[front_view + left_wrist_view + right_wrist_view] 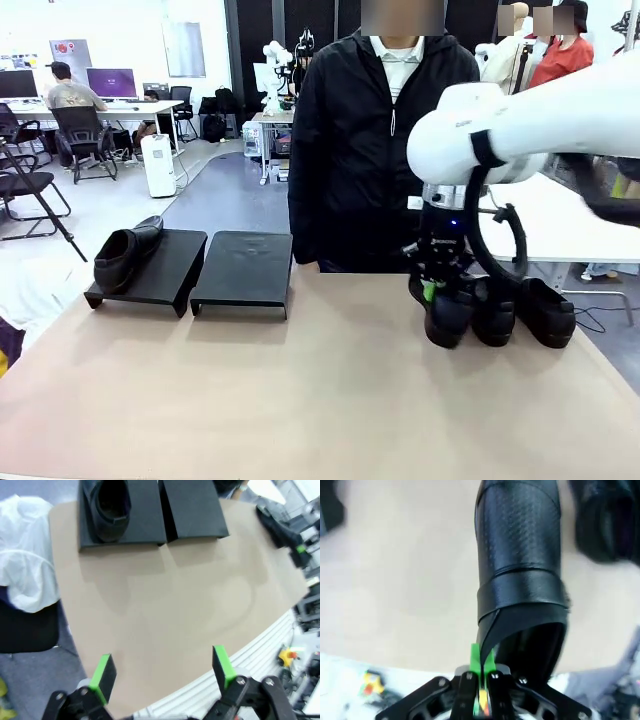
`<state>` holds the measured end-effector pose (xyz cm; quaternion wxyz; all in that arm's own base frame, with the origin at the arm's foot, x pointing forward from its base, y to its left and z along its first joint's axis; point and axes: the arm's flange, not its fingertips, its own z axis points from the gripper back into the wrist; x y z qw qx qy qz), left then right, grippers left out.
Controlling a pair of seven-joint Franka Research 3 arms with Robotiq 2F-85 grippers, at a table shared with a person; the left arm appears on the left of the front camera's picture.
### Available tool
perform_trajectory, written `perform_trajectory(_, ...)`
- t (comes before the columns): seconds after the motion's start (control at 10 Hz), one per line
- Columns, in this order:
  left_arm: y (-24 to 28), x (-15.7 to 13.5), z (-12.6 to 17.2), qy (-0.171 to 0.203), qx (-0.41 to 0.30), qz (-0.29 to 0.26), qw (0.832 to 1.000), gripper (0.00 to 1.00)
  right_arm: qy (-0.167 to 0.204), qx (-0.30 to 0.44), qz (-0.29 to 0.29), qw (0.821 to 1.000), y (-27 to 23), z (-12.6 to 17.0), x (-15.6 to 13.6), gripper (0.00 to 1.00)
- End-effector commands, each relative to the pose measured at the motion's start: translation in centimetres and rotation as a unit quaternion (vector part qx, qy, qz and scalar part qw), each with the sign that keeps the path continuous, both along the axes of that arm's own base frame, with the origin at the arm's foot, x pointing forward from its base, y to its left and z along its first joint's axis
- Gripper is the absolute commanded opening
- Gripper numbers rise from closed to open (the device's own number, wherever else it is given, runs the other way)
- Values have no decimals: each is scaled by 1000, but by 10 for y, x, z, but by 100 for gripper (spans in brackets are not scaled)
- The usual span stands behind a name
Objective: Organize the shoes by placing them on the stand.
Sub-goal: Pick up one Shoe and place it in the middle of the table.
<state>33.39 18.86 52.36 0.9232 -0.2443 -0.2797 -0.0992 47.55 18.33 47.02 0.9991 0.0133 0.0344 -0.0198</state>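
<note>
Inspection of shoe placement, four shoes in all.

Done: one. The first shoe (pixel 125 255) lay on the left stand (pixel 172 262), toward that stand's outer side, with bare surface beside it. The right stand (pixel 243 265), set just beside the left one at the far left of the desk (pixel 320 400), carried nothing.

Not done: three. These stood in a row at the far right of the desk, well apart from both stands: the gripped shoe (pixel 447 318) nearest the middle, the middle shoe (pixel 495 315) touching or nearly touching it, and the outer shoe (pixel 548 312) beyond.

The right pincer (pixel 432 292) was closed tight, its green pads pinching the thin rim of the gripped shoe's opening. In the right wrist view the shoe hung away from the pincer, toe farthest off. Whether it had cleared the desk could not be told.

The left pincer (pixel 162 662) stood fully open over the near edge of the desk and held nothing.

Assessment: roughly a quarter complete. The second shoe was in hand but not yet carried across; two more awaited pick-up. In my judgement the two stands offer room for all four.
</note>
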Motion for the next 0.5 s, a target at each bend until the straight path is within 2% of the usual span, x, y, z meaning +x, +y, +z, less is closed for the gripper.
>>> perform_trajectory(0.0,0,-1,-1,-11,-7,-7,1000,100,-15,-40,-22,999,6,-3,-83,0)
perform_trajectory(0.1,0,-1,-1,-11,-7,-7,1000,100,-45,-30,-17,998,9,-9,-97,0)
perform_trajectory(0.2,0,-1,-1,-11,-7,-7,1000,100,-53,-48,-35,997,1,-13,-86,0)
perform_trajectory(0.3,0,-1,-1,-11,-7,-7,1000,100,-9,-33,-12,999,6,-6,-88,0)
perform_trajectory(0.4,0,-1,-1,-11,-7,-7,1000,100,-9,-33,-12,999,6,-6,-88,0)
